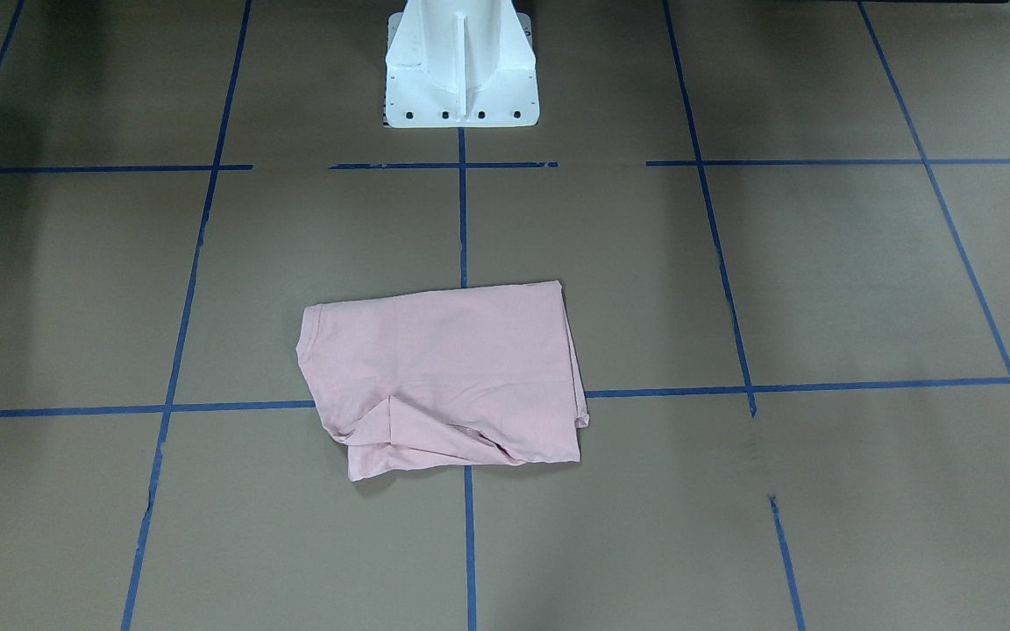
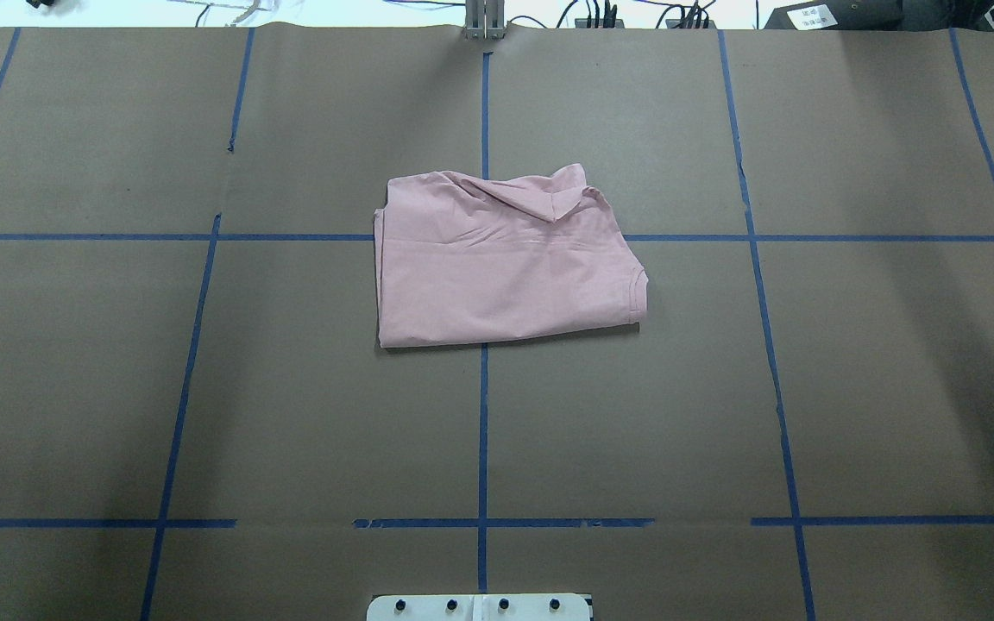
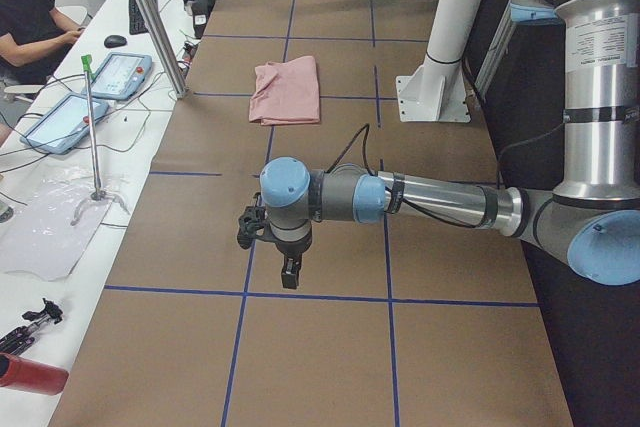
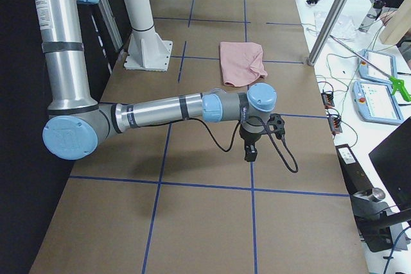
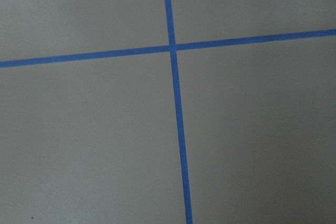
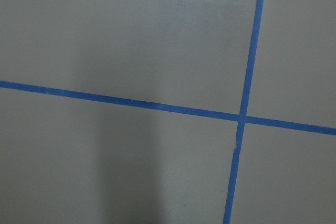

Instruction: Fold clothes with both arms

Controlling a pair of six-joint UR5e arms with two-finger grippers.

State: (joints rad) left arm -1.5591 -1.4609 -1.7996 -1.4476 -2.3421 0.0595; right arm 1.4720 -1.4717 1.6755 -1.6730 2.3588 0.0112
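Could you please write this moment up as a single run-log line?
T-shirt: folded, mid-table | left gripper: over table, off T-shirt, state unclear | right gripper: likewise | fold: appears done

A brown paper-covered table (image 2: 877, 379) is gridded with blue tape (image 2: 482, 414), and a white bench (image 3: 60, 237) alongside holds 2 teach pendants (image 3: 122, 75).

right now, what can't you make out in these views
- shirt: folded, so overhead and front views show only plain pink; any print is hidden.
- left gripper: seen only in the left side view, too small to tell open or shut.
- right gripper: same, right side view only.
- Wrist views: only table and tape; no fingers.
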